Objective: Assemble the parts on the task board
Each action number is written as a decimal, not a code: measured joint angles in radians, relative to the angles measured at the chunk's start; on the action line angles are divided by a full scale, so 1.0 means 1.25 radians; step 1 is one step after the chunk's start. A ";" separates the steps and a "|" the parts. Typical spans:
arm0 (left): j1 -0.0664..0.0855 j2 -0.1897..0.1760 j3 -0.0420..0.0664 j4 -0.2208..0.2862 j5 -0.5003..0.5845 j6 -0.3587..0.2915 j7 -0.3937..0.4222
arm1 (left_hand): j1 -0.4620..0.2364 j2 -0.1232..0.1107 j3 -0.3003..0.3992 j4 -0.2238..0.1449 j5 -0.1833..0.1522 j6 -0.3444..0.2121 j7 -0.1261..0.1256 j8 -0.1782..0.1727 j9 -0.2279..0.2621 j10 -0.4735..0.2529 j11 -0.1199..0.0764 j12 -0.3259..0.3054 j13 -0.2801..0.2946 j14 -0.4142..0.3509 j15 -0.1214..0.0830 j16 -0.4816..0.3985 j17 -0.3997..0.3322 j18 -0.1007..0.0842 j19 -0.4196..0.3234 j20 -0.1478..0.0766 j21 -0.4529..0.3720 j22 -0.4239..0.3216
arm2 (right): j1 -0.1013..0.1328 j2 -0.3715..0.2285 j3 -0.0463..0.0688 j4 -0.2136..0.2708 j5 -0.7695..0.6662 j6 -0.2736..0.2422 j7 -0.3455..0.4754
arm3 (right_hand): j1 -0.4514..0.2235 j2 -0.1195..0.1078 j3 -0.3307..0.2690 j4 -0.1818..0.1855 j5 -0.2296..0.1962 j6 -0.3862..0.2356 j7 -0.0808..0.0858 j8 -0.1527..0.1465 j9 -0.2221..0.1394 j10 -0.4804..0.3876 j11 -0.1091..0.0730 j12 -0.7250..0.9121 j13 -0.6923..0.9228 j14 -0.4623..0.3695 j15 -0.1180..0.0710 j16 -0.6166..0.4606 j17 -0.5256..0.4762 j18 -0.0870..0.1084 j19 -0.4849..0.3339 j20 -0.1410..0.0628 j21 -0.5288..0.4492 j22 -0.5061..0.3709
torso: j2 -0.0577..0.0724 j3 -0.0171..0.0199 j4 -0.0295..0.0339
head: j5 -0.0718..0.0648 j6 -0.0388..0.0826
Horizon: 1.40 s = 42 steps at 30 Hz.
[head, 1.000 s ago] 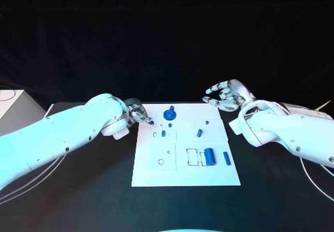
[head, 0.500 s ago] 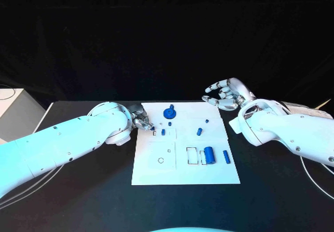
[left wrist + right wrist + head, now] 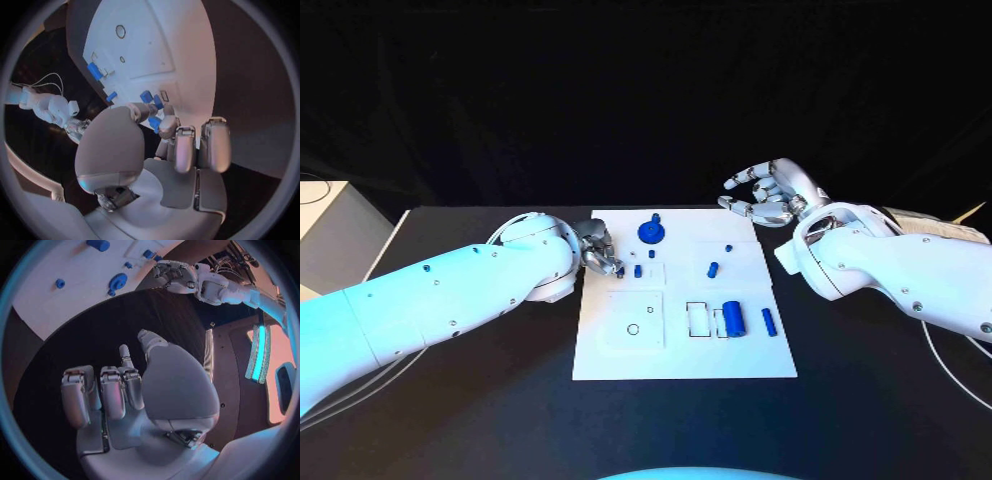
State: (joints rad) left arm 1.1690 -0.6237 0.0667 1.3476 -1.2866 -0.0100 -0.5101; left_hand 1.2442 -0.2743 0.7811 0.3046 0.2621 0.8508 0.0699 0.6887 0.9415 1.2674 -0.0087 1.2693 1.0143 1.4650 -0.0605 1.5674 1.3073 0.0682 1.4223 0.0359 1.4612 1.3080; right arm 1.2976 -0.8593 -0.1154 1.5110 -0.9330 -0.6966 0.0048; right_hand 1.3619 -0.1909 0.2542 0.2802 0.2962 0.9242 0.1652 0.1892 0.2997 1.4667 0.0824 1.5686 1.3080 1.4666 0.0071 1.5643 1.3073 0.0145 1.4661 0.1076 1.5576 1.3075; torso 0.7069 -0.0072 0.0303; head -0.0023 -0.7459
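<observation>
1. Step in hand: left hand (image 3: pixel 596 250), fingers curled, at the board's (image 3: pixel 685 360) upper-left edge beside a small part (image 3: pixel 638 271); whether it pinches anything, I cannot tell.
2. Right hand (image 3: pixel 769 195) is curled, holding nothing (upper right, off the board).
3. Next move likely calls for fine fingertip placement.
4. Surface: black table (image 3: pixel 473 400), dark backdrop.

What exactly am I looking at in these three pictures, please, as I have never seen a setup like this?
A robot with two white arms works at a black table. One picture looks down from its head; the round ones come from cameras at each wrist. The white task board carries small blue parts, such as a round piece and a cylinder. The left hand is at the board's edge by a small blue part; whether it grips it is unclear. The right hand holds nothing.
</observation>
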 measured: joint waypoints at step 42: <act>0.000 0.011 -0.008 -0.014 -0.078 0.037 0.014 | -0.004 -0.004 0.000 0.000 -0.002 0.002 -0.001 0.001 0.028 0.000 0.000 0.000 0.001 0.000 0.000 0.000 0.000 0.000 0.000 0.000 0.000 0.000 | -0.002 -0.002 0.000 0.003 -0.004 -0.001 0.001 | 0.000 0.000 0.000 0.000 0.000 0.000 0.000 0.000 0.000 0.000 0.000 0.000 0.000 0.000 0.000 0.000 0.000 0.000 0.000 0.000 0.000 0.001 | 0.000 -0.0008 0.0010 | -0.006 -0.015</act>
State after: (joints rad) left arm 1.1690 -0.6097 0.0572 1.3296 -1.3846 0.0362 -0.4924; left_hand 1.2396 -0.2788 0.7812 0.3046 0.2592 0.8531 0.0681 0.6905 0.9766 1.2672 -0.0085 1.2692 1.0160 1.4650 -0.0605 1.5674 1.3073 0.0683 1.4222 0.0360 1.4611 1.3077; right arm 1.2956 -0.8625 -0.1154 1.5149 -0.9377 -0.6974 0.0060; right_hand 1.3620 -0.1909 0.2542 0.2802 0.2962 0.9242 0.1652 0.1892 0.2997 1.4667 0.0824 1.5686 1.3075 1.4666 0.0071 1.5643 1.3073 0.0145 1.4661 0.1076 1.5576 1.3081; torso 0.7066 -0.0082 0.0315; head -0.0104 -0.7648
